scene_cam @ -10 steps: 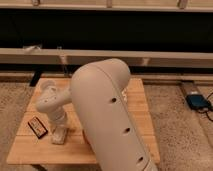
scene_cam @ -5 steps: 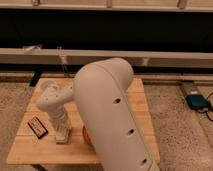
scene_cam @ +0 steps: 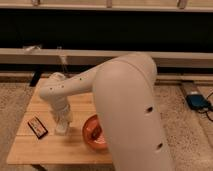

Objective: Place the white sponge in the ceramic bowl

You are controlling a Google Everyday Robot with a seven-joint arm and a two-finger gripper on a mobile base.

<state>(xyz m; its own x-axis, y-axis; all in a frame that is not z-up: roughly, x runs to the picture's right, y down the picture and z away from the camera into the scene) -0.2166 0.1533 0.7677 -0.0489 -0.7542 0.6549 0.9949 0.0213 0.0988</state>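
Note:
The ceramic bowl is glossy orange-red and sits on the wooden table, at its front right. The big white arm covers the bowl's right side. My gripper points down at the table just left of the bowl, between it and a dark-bordered flat rectangle. A pale shape sits at the gripper's tip above the table. I cannot tell whether it is the white sponge or part of the gripper. No sponge shows in the visible part of the bowl.
A flat rectangle with a dark border and a pale reddish face lies on the table left of the gripper. A blue device with cables lies on the floor at the right. A long low bench or rail runs behind the table.
The arm's bulk has swung and now uncovers the left part of the orange-red bowl. The gripper has risen and is still left of the bowl.

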